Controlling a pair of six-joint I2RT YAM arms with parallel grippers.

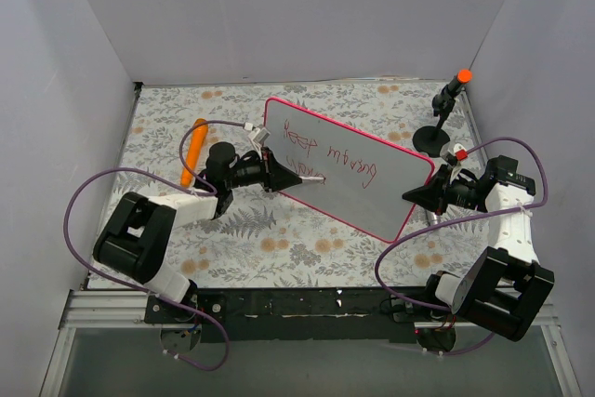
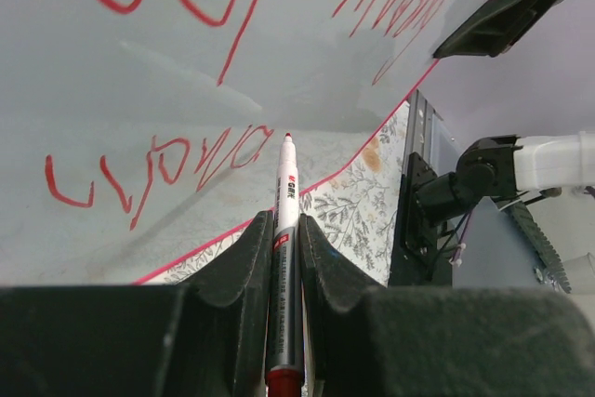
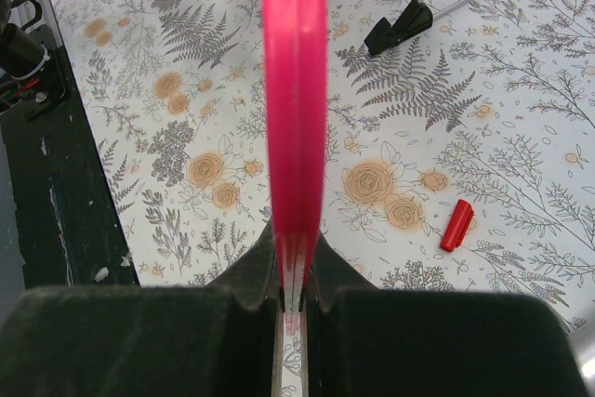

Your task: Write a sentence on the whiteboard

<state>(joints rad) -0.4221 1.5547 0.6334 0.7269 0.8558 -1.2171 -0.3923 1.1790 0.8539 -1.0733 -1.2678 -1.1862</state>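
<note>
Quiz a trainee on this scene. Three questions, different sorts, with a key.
1. True or false: the left gripper is shut on the marker pen.
2. Pick one. What does the right gripper clamp? A: the edge of the whiteboard. B: the marker pen. C: nothing.
3. Short answer: how many lines does the red sentence fill on the whiteboard?

Key: 1 true; 2 A; 3 two.
</note>
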